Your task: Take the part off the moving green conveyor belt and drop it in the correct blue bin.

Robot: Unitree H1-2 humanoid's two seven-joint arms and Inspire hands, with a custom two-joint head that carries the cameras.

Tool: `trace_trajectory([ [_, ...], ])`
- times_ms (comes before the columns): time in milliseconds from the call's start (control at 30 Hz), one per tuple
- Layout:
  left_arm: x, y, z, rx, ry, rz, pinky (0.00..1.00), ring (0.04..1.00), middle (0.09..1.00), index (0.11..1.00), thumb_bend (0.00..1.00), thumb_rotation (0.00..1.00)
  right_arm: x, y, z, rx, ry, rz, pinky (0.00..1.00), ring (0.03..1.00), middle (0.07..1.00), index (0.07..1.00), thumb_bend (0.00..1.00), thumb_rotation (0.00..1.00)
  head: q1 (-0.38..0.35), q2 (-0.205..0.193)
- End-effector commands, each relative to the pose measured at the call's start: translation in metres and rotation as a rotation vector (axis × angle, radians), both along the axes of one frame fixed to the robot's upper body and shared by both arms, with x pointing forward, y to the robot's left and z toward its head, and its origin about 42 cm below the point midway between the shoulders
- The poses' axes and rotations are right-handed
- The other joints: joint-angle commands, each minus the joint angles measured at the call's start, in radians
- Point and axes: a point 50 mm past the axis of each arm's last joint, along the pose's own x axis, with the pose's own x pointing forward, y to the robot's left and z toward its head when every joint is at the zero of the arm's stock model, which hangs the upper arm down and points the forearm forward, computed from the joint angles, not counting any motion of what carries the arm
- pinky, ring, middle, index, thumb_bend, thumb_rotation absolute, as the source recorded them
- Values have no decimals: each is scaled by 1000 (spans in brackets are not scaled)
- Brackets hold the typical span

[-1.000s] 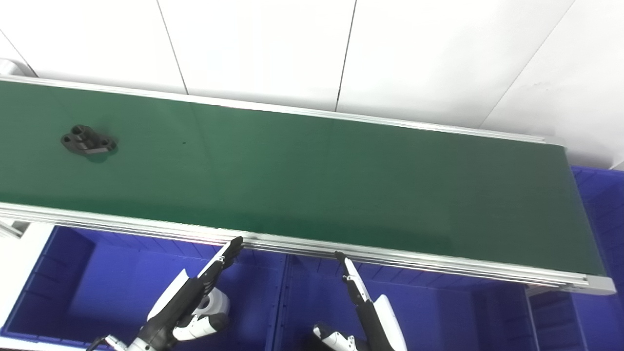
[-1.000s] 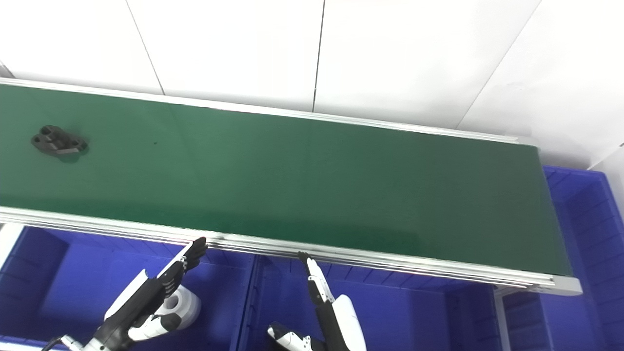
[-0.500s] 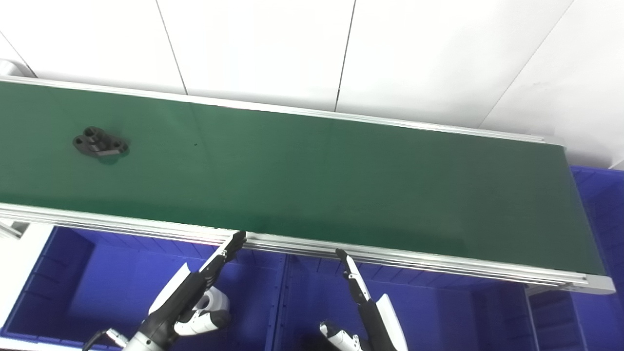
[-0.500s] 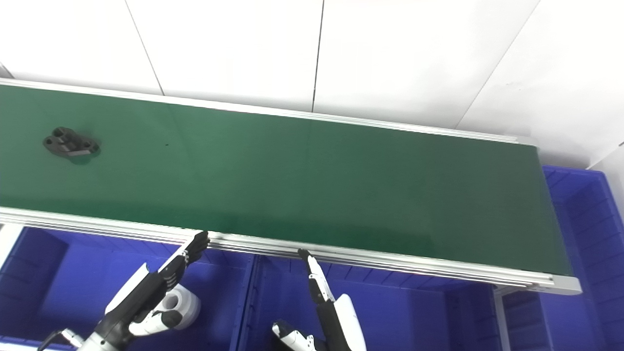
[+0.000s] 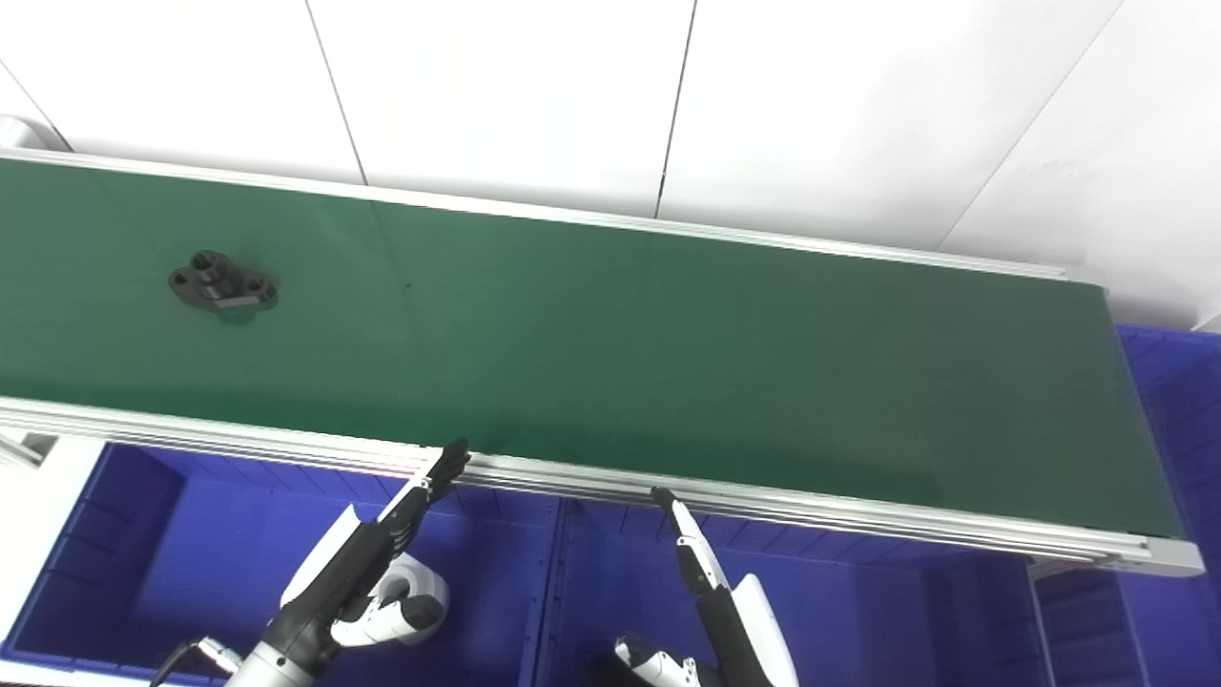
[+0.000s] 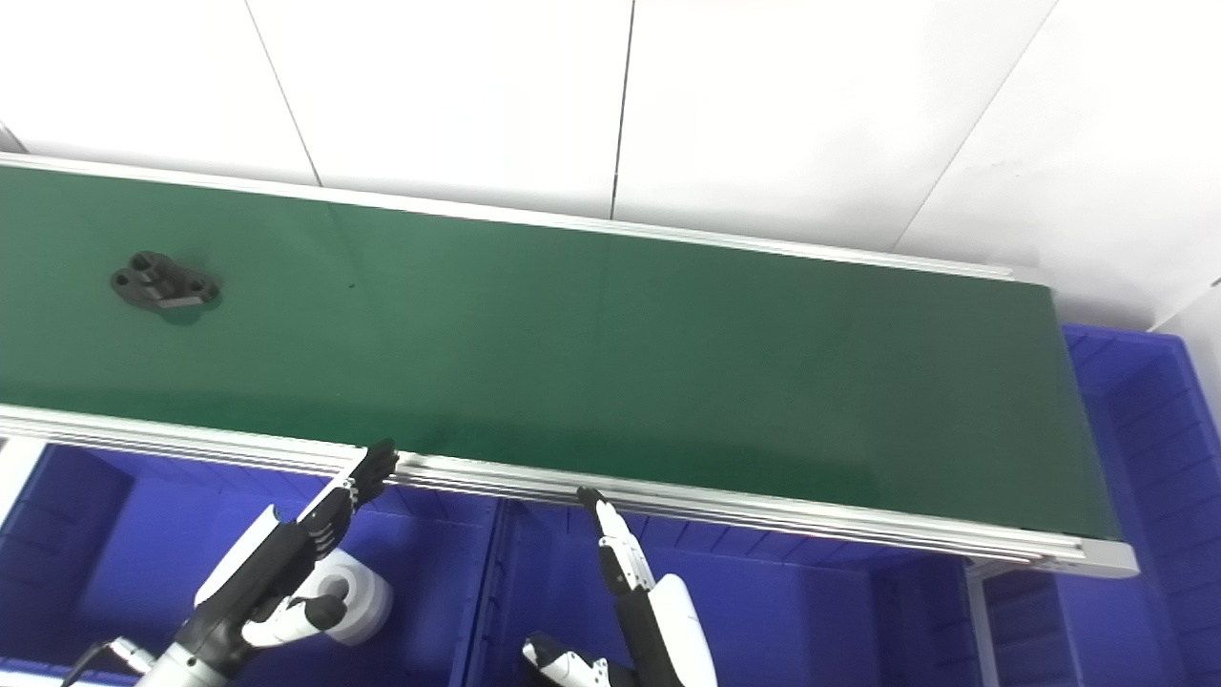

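A black bracket-shaped part (image 5: 222, 287) with holes lies on the green conveyor belt (image 5: 620, 334) at its left end; it also shows in the right eye view (image 6: 164, 285). My left hand (image 5: 367, 563) is open, fingers stretched toward the belt's near rail, above the left blue bin (image 5: 153, 553). My right hand (image 5: 711, 596) is open too, fingers pointing up at the near rail, above the middle blue bin (image 5: 858, 611). Both hands are empty and far right of the part.
A white round part (image 5: 412, 590) lies in the left bin beside my left hand. A third blue bin (image 5: 1169, 382) stands past the belt's right end. The belt's aluminium near rail (image 5: 811, 510) runs just above both hands. A white wall stands behind.
The black part has ridden the belt to the right. My left hand has shifted slightly left and lifted its fingertips onto the rail. The right hand has barely moved.
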Motion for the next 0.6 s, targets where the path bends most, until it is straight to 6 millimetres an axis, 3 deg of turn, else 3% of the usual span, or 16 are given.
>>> trace_trajectory([
  [0, 4, 1, 10, -4, -64, -15, 990, 1000, 1000, 1000, 788, 826, 4, 18, 12, 57, -59, 10, 982, 1000, 1000, 1000, 742, 875, -3, -1],
  [567, -1, 2, 9, 21, -47, -55, 959, 991, 1000, 1000, 807, 838, 6, 16, 12, 39, -35, 24, 974, 1000, 1000, 1000, 748, 845, 32, -23],
])
